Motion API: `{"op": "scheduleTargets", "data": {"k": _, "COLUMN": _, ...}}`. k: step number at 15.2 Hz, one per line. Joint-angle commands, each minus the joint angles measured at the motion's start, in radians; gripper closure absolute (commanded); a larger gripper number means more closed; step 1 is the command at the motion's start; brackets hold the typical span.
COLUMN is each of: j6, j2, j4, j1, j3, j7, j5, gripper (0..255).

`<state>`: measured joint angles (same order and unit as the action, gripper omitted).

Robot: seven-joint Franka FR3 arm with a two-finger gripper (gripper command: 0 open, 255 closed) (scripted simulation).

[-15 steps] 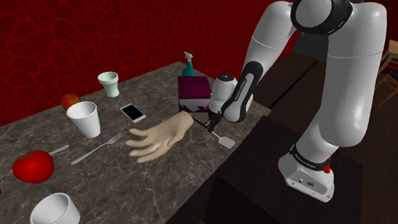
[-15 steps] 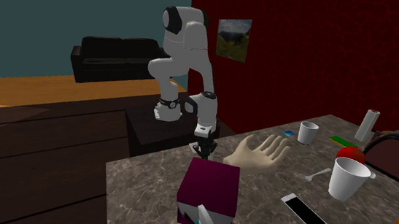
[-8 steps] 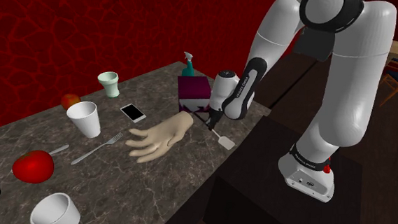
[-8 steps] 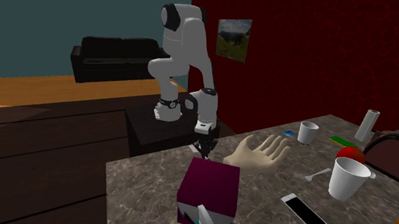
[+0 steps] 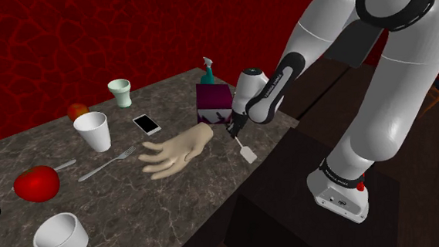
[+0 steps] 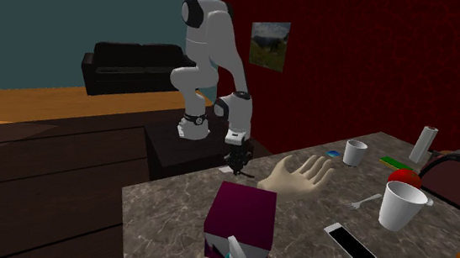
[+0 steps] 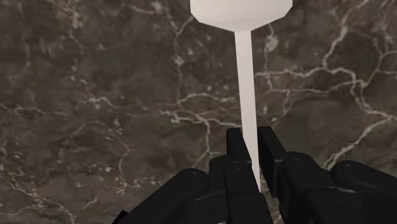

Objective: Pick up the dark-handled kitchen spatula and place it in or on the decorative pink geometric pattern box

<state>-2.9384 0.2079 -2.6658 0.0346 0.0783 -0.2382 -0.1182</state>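
Over the counter's [image 5: 175, 198] edge nearest the stand [image 5: 283, 197], the pale spatula [image 7: 245, 83] hangs clamped in the gripper's [image 7: 249, 137] black fingers. Pickup looks done; the carry to the magenta box [image 5: 213, 102] just beside it remains.

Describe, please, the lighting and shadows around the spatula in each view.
Wrist view: flat, even light, no distinct shadow under the pale spatula. Shoulder view: evenly lit, no glare on the counter. Second exterior view: dimmer, box dark magenta.
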Motion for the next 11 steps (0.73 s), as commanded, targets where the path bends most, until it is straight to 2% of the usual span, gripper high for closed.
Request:
{"op": "scheduleTargets", "data": {"k": 1, "j6": 0.032, "j2": -0.035, "j4": -0.004, "j1": 0.01, "j3": 0.013, "j7": 0.013, "j5": 0.016, "gripper": 255}}
{"op": "scheduleTargets", "data": {"k": 11, "j6": 0.188, "j2": -0.204, "j4": -0.014, "j1": 0.022, "j3": 0.042, "j7": 0.07, "j5": 0.093, "gripper": 255}}
